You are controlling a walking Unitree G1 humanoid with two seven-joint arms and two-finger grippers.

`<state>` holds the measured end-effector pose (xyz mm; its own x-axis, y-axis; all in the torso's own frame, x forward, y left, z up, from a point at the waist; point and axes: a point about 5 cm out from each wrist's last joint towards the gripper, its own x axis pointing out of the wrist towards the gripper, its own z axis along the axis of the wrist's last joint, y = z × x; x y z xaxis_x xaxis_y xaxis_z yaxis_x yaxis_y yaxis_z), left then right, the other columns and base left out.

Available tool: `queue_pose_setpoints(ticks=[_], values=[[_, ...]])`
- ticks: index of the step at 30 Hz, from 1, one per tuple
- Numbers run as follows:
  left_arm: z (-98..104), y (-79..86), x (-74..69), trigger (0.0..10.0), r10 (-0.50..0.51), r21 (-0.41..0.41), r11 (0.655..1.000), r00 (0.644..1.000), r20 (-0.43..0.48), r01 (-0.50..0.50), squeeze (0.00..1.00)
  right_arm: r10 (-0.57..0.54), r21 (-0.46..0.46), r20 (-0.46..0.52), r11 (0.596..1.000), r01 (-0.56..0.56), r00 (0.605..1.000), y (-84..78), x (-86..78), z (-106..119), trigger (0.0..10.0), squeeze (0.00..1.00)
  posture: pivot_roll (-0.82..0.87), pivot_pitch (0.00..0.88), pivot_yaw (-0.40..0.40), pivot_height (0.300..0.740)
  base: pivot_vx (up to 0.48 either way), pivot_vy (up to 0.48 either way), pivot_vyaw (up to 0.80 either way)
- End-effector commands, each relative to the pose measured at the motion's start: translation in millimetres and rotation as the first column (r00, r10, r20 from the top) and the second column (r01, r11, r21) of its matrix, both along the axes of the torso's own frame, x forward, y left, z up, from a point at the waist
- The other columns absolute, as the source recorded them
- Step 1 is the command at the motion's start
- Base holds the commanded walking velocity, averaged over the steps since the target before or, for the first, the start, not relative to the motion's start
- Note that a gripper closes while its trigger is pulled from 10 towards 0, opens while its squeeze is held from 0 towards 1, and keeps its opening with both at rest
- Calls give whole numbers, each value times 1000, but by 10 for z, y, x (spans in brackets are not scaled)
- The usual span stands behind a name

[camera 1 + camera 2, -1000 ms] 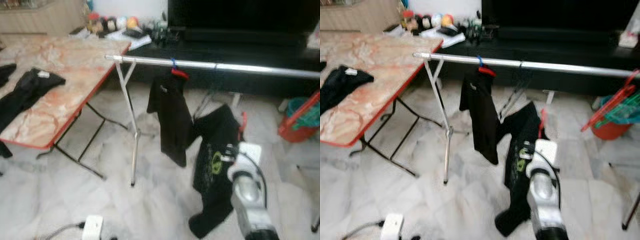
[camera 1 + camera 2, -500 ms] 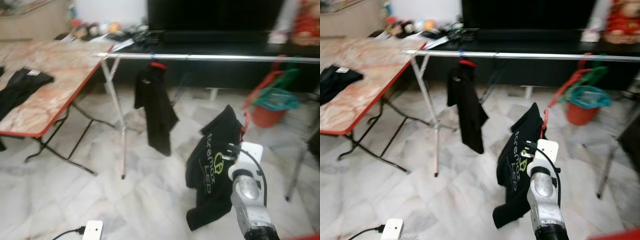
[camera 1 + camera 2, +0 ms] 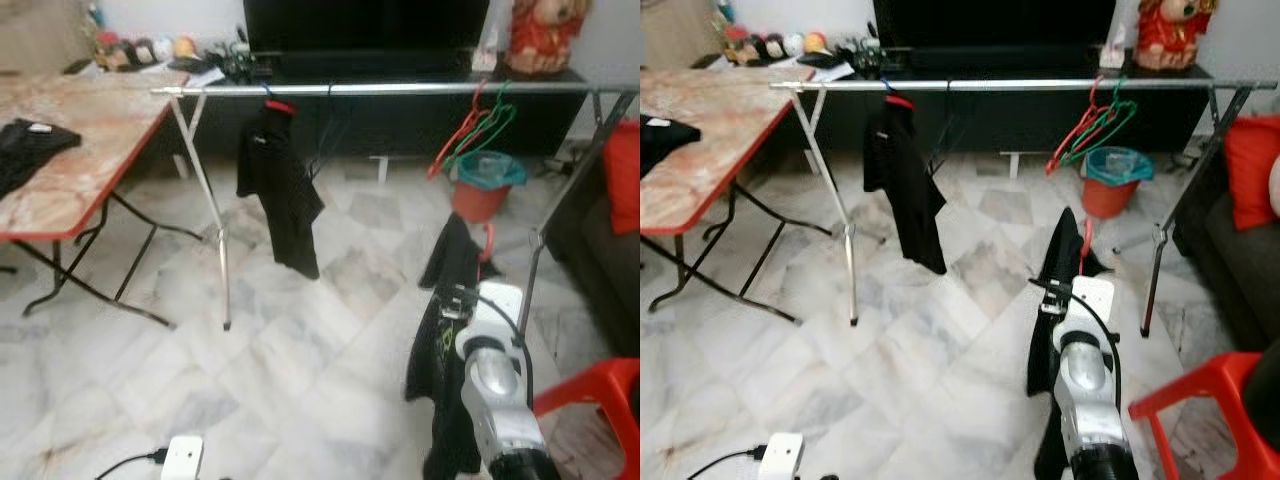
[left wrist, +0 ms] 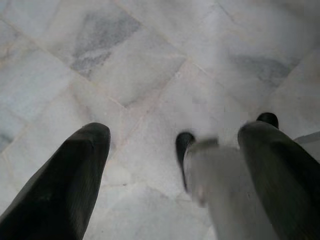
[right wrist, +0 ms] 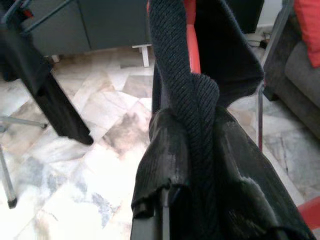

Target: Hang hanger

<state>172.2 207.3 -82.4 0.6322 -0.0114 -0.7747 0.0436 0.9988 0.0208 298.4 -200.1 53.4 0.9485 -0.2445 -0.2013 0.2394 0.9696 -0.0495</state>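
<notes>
Hanger (image 5: pixel 192 47), red, is mostly hidden under a black shirt (image 5: pixel 200 100), between the right gripper (image 5: pixel 192 150) fingers, which pinch the cloth. Left gripper (image 4: pixel 172 165) fingers are spread apart above the floor (image 4: pixel 150 65). Rail (image 3: pixel 1020 85) stands well ahead.

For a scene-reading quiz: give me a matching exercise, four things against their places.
Things:
1. black shirt on red hanger
2. empty red and green hangers
3. red-edged folding table
4. teal-lined orange bucket

Places:
A. on the floor behind the rail
B. at the rail's left end, standing beside it
C. hung on the rail, left part
D. hung on the rail, right part

Pairs: 1-C, 2-D, 3-B, 4-A
</notes>
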Motion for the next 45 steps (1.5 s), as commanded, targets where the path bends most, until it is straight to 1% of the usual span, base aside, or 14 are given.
queue_pose_setpoints(ticks=[1, 15, 18, 21, 22, 23, 24, 27, 30, 31, 34, 37, 40, 45], values=[[42, 74, 43, 10000, -15, 19, 1000, 999, 30, 14, 0, 45, 4, 31, 999, -46, 998, 87, 64, 81, 10000, 0, -26, 0, 18, 740, 0, 0, 0], [362, 29, 513, 10000, -128, 17, 992, 957, 259, 128, 0, 89, 4, 17, 996, -89, 996, 137, 93, 78, 10000, 0, -18, 0, 21, 740, 0, 0, 0], [469, 11, 636, 10000, -154, 29, 988, 933, 325, 153, 0, 95, -3, 13, 995, -95, 995, 135, 98, 80, 10000, 0, -16, 0, 23, 740, 0, 0, 0], [754, -52, 889, 10000, -243, 74, 969, 847, 473, 236, 0, 156, -29, -54, 987, -158, 986, 118, 124, 54, 10000, 0, -9, 0, 25, 740, 0, 0, 0], [754, -52, 889, 10000, -243, 74, 969, 847, 473, 236, 0, 156, -29, -54, 987, -158, 986, 118, 124, 54, 10000, 0, -9, 0, 25, 740, 0, 0, 0], [864, -67, 961, 10000, -287, 98, 956, 809, 513, 277, 0, 293, -46, -131, 952, -301, 947, 178, 133, 6, 10000, 0, -9, 0, 25, 740, 0, 0, 0], [898, -74, 981, 10000, -302, 106, 951, 796, 524, 291, 0, 336, -49, -148, 937, -346, 930, 195, 134, -2, 10000, 0, -15, 0, 26, 740, 0, 0, 0], [1077, -118, 1068, 10000, -344, 118, 932, 734, 586, 343, 0, 431, -39, -172, 896, -443, 886, 200, 169, 44, 10000, 0, -13, 0, 21, 740, 0, 0, 0], [1288, -169, 1128, 10000, -406, 160, 901, 653, 640, 404, 0, 582, -26, -186, 803, -596, 792, 267, 205, 150, 10000, 0, -21, 0, 20, 740, 0, 0, 0], [1288, -169, 1128, 10000, -406, 160, 901, 653, 640, 404, 0, 582, -26, -186, 803, -596, 792, 267, 205, 150, 10000, 0, -21, 0, 20, 740, 0, 0, 0], [1512, -246, 1180, 10000, -458, 171, 860, 579, 675, 481, 0, 650, -23, -216, 742, -669, 728, 270, 265, 263, 10000, 0, -12, 0, 10, 740, 0, 0, 0], [1667, -344, 1175, 10000, -530, 183, 793, 511, 676, 580, 0, 730, -23, -249, 653, -757, 637, 290, 280, 334, 10000, 0, -9, 0, 4, 740, 0, 0, 0], [1780, -437, 1111, 10000, -635, 191, 677, 432, 640, 711, 0, 835, -19, -296, 480, -877, 463, 268, 211, 396, 10000, 0, -10, 0, 0, 740, 0, 0, 0], [1864, -515, 1046, 10000, -698, 150, 572, 383, 605, 806, 0, 861, -11, -339, 400, -916, 380, 174, 178, 440, 10000, 0, -9, 0, -8, 740, 0, 0, 0]])
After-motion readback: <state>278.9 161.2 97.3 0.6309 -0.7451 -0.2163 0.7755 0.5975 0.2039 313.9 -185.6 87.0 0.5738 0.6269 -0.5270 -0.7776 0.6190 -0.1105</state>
